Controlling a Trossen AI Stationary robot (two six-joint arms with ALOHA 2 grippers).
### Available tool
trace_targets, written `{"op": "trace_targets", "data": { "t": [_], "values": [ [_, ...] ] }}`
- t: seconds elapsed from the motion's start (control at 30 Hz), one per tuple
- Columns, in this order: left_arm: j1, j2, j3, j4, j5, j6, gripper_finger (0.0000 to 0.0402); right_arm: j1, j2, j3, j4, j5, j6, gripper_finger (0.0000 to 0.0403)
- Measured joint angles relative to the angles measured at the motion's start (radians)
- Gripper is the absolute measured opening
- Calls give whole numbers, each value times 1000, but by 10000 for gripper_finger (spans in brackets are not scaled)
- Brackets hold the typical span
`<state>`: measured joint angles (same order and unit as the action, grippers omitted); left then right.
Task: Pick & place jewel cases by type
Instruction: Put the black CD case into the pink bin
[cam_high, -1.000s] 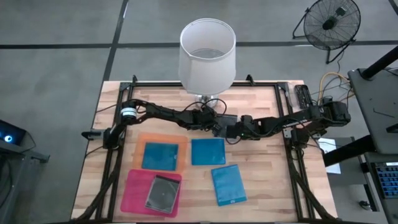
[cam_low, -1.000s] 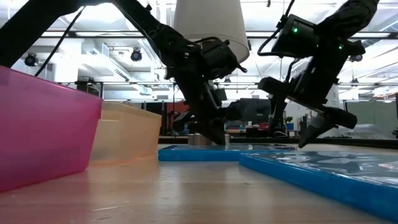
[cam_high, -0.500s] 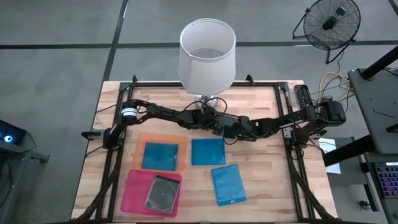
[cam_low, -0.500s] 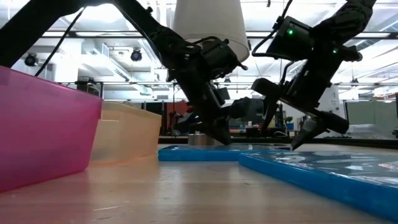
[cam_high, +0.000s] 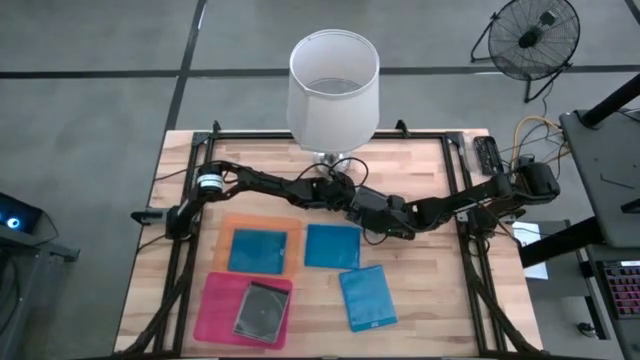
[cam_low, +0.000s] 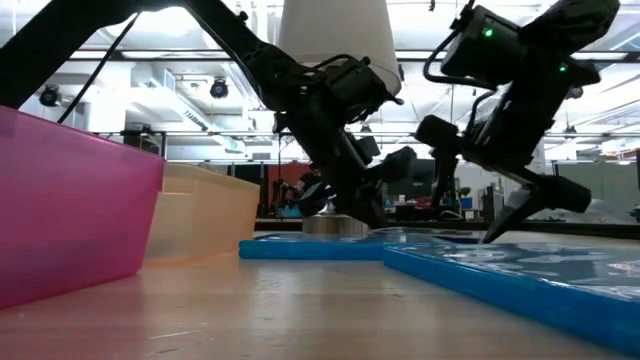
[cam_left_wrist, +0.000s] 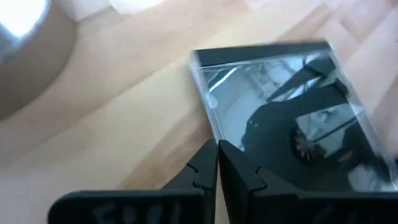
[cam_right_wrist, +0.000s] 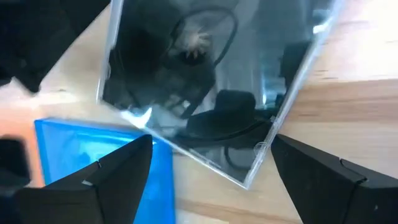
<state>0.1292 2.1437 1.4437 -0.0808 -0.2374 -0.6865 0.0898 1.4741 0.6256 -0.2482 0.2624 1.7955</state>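
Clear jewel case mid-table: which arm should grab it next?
Probably the right. Its claw is open, straddling the clear jewel case lying on the table. The left claw is shut, tips at the case's edge, so it would have to reopen first.

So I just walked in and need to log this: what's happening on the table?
Both arms meet mid-table over a clear jewel case lying beside a blue case. The right end effector hangs open over it; the left end effector is shut, its tip at the case's edge. One blue case sits in the orange tray, one dark case in the pink tray.
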Motion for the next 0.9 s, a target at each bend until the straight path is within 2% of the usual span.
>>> {"op": "trace_targets", "data": {
  "t": [0.13,0.3,0.43,0.5,0.6,0.73,0.9],
  "values": [
    [-6,-23,1,-19,5,-2,0,8,-52,7,-148,68,7,324],
    [-20,-63,2,-45,15,5,0,9,-130,46,-318,79,-84,324],
    [-32,-101,5,-100,52,7,0,4,-186,95,-422,166,-323,324],
    [-39,-132,5,-138,114,4,0,-15,-210,109,-432,190,-480,324],
    [-54,-170,4,-144,231,2,0,-74,-227,112,-428,161,-671,313],
    [-80,-225,3,-145,332,-13,0,-166,-223,104,-414,84,-834,258],
    [-114,-301,0,-154,359,-96,0,-273,-201,105,-299,14,-988,147]
  ]
}}
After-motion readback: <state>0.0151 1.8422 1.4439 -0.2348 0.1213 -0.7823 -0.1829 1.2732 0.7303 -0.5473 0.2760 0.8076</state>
